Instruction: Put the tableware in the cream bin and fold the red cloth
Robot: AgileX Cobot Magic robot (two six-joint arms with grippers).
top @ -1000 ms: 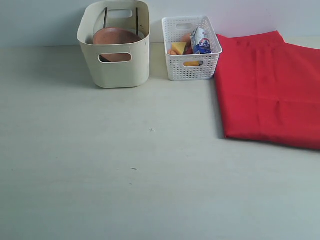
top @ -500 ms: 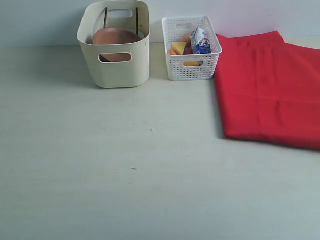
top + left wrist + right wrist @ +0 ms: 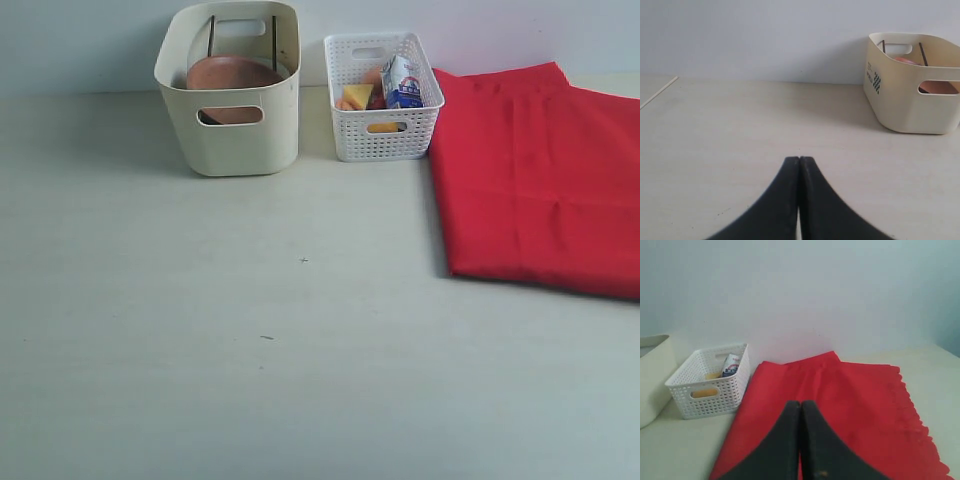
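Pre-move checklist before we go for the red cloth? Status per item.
1. Left fingers shut and empty: ok.
2. Right fingers face the red cloth but are shut, not opened for a grasp: not ok.
3. Wooden plate and chopsticks inside the cream bin: ok.
4. Other tableware in the bin: cannot tell, its wall hides the bottom.
5. No tableware on the table in the exterior view: ok.
6. Cloth folded: cannot tell, it runs off frame.
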